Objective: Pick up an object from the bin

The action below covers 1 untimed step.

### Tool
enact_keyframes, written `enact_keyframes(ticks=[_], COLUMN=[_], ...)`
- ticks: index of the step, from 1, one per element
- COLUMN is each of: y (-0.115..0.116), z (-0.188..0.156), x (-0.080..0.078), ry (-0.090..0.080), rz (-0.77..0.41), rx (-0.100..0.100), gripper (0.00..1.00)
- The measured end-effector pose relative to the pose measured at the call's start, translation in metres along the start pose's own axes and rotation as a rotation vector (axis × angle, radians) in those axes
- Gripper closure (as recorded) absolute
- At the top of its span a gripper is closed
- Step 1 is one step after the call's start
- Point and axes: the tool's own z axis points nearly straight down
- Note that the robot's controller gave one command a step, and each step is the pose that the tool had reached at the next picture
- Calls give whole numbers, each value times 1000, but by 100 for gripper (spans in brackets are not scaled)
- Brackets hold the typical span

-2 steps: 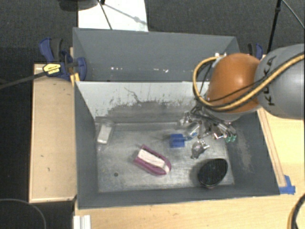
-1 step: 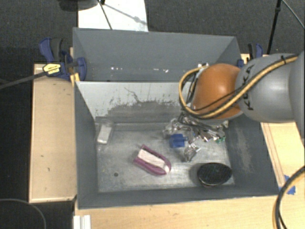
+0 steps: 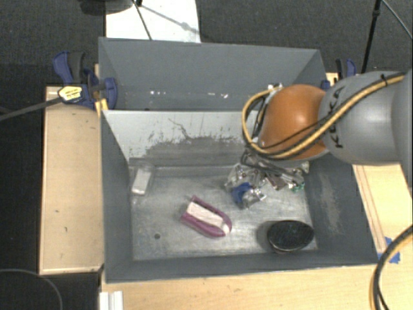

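Tool [image 3: 253, 187] sits directly over small blue piece [image 3: 242, 193].

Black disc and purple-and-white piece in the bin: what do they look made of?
The black disc at lower right looks like hard plastic or rubber: dull, even black with a faint sheen on top. The purple-and-white piece mid-floor seems soft, perhaps foam or fabric, judging by its rounded, layered edges; the look leaves it open.

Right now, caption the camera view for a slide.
Gripper over a small blue thing, near a purple roll and black disc.
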Motion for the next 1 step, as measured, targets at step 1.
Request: enact_keyframes(ticks=[1], y=[11], z=[-172], x=[-6], ry=[3], rz=[-58], rx=[1], gripper=[100])
